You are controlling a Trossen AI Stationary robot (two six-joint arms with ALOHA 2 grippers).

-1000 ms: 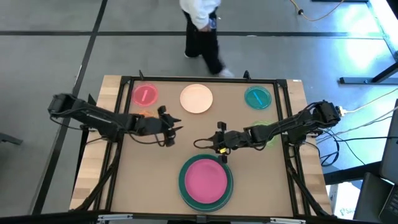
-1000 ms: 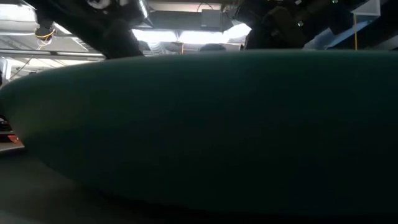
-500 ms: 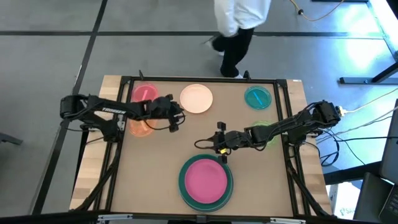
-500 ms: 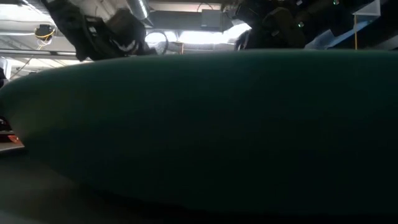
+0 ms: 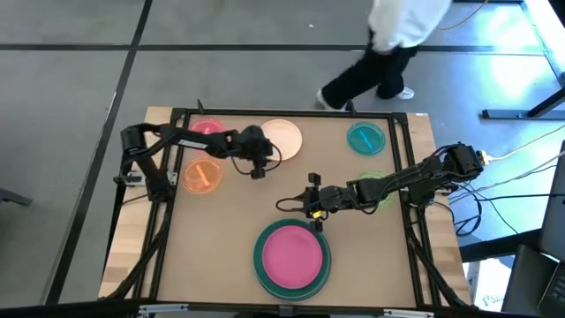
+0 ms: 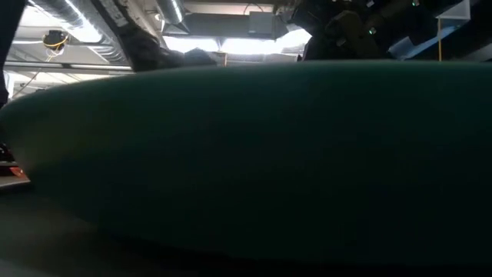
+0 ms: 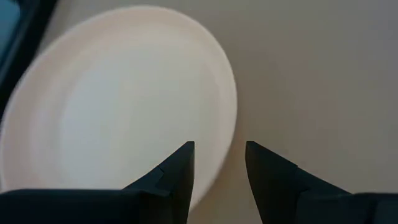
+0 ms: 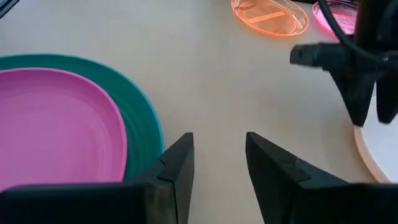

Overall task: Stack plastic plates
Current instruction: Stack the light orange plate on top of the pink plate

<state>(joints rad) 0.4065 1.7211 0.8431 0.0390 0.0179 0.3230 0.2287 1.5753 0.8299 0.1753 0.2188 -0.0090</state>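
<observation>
Our left gripper (image 7: 219, 163) hovers empty, fingers slightly apart, over the cream plate (image 5: 281, 140) near the table's (image 5: 221, 238) far edge. Our right gripper (image 8: 217, 163), also open and empty, waits mid-table. Closing off the rim could skid the plate.

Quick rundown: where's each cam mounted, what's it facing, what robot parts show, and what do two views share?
High: overhead, straight down; table, both arms, a person passing behind.
Low: table height; teal plate fills it, arms above.
Left wrist: behind the left gripper, jaws open over the cream plate.
Right wrist: behind the right gripper, jaws open, by the pink plate on teal.
Shared: cream plate in high and left wrist.
</observation>
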